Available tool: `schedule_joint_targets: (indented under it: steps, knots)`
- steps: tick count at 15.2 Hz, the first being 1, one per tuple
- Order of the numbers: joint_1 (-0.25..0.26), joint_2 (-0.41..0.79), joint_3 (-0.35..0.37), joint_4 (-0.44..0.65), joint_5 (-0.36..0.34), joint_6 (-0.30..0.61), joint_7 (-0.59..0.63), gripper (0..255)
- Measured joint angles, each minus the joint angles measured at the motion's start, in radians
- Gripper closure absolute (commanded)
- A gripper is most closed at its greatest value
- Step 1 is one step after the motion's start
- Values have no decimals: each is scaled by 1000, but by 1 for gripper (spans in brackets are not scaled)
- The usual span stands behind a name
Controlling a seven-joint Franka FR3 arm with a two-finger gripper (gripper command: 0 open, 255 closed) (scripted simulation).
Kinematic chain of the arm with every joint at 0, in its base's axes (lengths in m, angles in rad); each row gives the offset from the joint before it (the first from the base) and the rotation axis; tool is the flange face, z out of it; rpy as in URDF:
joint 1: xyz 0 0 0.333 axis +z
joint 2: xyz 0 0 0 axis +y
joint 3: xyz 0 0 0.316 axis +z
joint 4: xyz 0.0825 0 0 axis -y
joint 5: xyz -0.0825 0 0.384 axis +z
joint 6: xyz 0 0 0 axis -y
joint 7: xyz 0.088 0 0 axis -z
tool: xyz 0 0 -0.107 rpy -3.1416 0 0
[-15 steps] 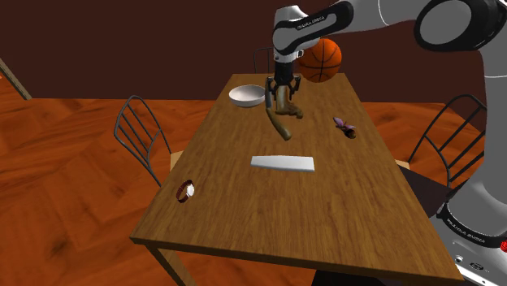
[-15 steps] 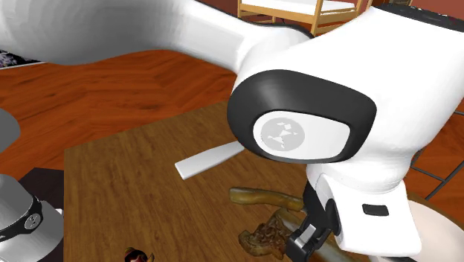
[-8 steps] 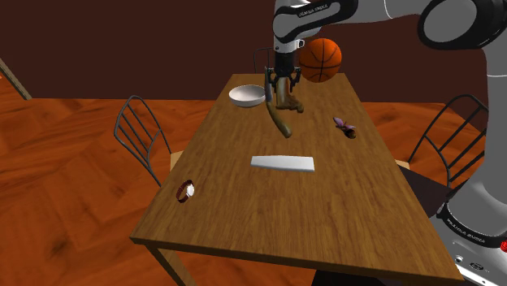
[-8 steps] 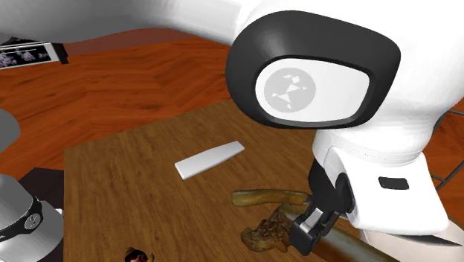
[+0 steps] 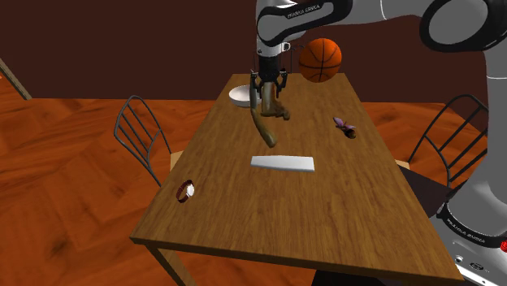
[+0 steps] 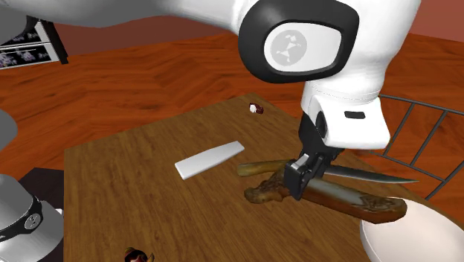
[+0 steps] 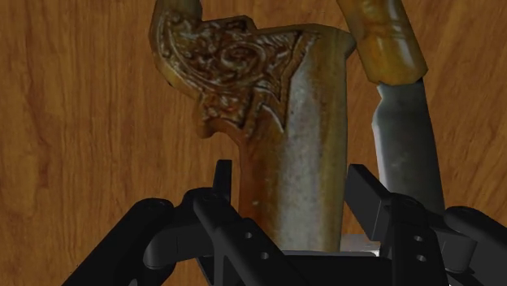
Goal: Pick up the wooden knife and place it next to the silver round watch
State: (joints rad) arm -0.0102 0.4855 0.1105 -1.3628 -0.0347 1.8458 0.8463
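Above the table [image 5: 325, 203], just beside the white bowl [image 5: 240, 97], the gripper [image 5: 266, 89] is clamping the carved brown knife [image 5: 263, 126] — its tip is pointing sideways.

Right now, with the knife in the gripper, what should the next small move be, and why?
Probably carry the knife across the table toward the watch. The gripper is shut on it and holds it above the tabletop near the bowl, while the watch lies far off by the near edge.
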Motion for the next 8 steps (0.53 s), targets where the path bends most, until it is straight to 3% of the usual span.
schedule_joint_targets:
  steps: [8]
  knots:
    - [127,52,36,81,-24,-28,160,255]
